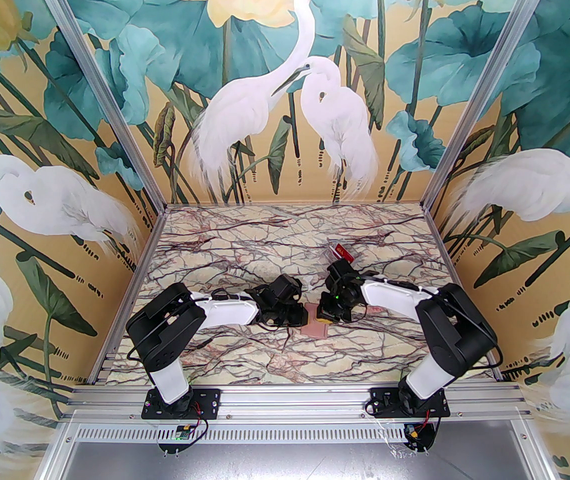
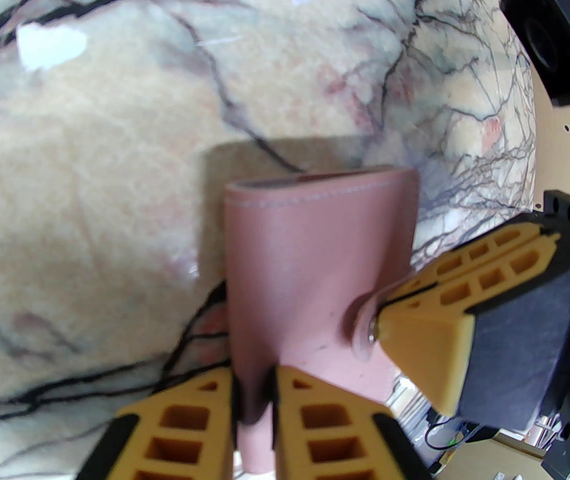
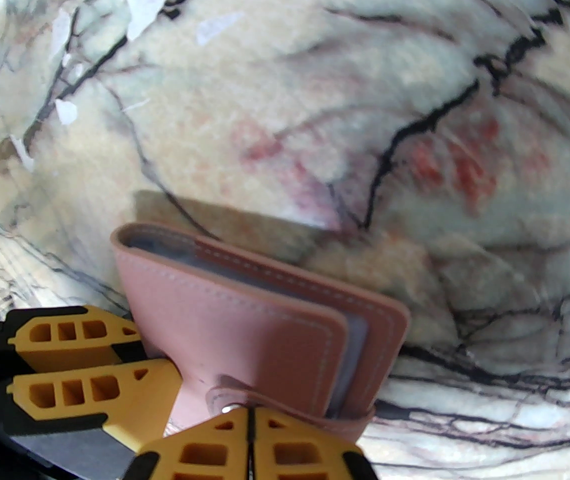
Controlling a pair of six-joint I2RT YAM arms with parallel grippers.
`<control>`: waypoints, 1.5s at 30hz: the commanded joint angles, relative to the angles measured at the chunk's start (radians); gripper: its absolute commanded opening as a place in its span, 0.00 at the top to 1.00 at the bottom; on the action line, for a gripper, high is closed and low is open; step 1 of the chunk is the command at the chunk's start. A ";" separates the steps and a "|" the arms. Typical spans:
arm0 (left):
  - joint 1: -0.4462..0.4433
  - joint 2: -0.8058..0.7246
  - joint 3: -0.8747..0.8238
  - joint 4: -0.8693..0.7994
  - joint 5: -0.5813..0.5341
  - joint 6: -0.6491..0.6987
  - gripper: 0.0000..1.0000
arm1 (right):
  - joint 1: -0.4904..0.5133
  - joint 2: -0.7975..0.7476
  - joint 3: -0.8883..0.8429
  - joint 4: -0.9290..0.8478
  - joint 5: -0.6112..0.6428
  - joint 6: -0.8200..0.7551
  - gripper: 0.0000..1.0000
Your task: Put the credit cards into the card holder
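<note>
Left wrist view, Ana asking: what is the left pincer (image 2: 255, 418) doing with the dusty-pink, leather-like folding card holder (image 2: 315, 268)?

Ben: It is pinching the holder's near edge, its yellow fingers (image 2: 180, 418) standing only narrowly apart with the pink cover clamped between them. The holder is sitting folded shut between the two arms, over the middle of the veined marble worktop (image 2: 90, 168); whether it is resting there or hanging just above, I cannot tell

Ana: And the right pincer (image 3: 250, 443)?

Ben: Right wrist view is showing its fingertips pressing together on the small pink snap tab (image 3: 225, 398), right at the metal stud (image 3: 226, 409). So both pincers are gripping the same holder from opposite sides

Ana: So the step in hand is looking like unsnapping it?

Ben: I am judging so. Doing it well is meaning the left grip is acting as the anchor while the right is peeling the tab away from the cover, pulling outward rather than sideways, so the stud is popping free without the tab slipping out or the holder twisting. The pale grey-blue sleeves (image 3: 357, 330) are peeking out at the open edge, and they are needing to end up exposed

Ana: Where is a card waiting?

Ben: Top external view is showing a thin red plastic credit card (image 1: 343, 253) lying further back on the worktop, well apart from the holder
</note>
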 commanded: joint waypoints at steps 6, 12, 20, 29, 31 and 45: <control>-0.024 0.068 -0.025 -0.022 -0.028 -0.002 0.81 | 0.143 0.206 0.123 -0.141 0.277 -0.035 0.91; -0.027 0.015 -0.041 -0.004 -0.045 -0.014 0.71 | 0.156 0.143 0.130 -0.121 0.293 -0.036 0.86; -0.011 -0.343 -0.041 -0.149 -0.389 0.110 0.20 | 0.101 -0.353 0.147 -0.094 0.617 -0.177 0.52; 0.162 -0.949 -0.458 0.200 -0.995 0.508 0.01 | -0.110 -0.957 -0.387 0.462 0.978 -0.552 0.01; 0.265 -1.042 -0.560 0.284 -0.973 0.551 0.01 | -0.200 -1.007 -0.477 0.549 0.926 -0.531 0.01; 0.654 -0.579 -0.575 0.707 -0.645 0.758 0.03 | -0.512 -0.393 -0.521 1.146 0.837 -0.593 0.01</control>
